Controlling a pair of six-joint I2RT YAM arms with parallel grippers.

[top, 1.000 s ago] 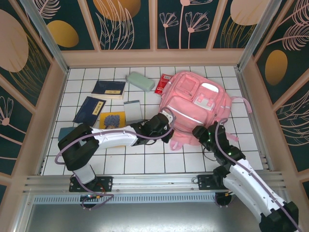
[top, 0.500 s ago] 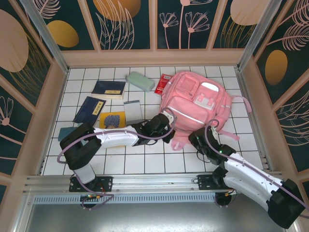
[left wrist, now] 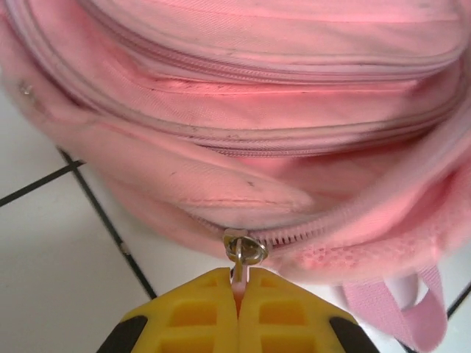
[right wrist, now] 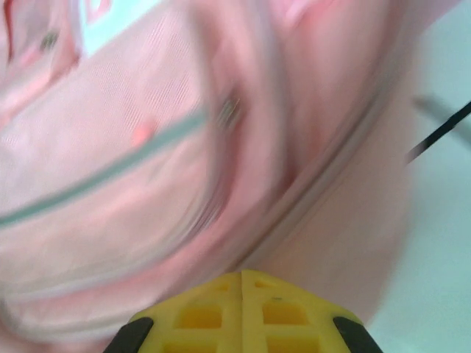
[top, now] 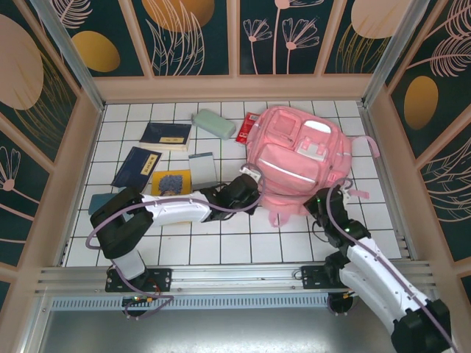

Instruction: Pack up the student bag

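Large pink fabric student bag (top: 298,158) lies on the white tiled table (top: 169,246), contents hidden. Left gripper (left wrist: 239,283) is clenched on the bag's metal zipper pull (left wrist: 245,250). Right gripper (right wrist: 241,276) is closed tight at the bag's near-right edge.

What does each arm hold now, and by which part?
The left fingers pinch the student bag by its zipper pull. The right fingers are shut at the bag; any hold cannot be told.
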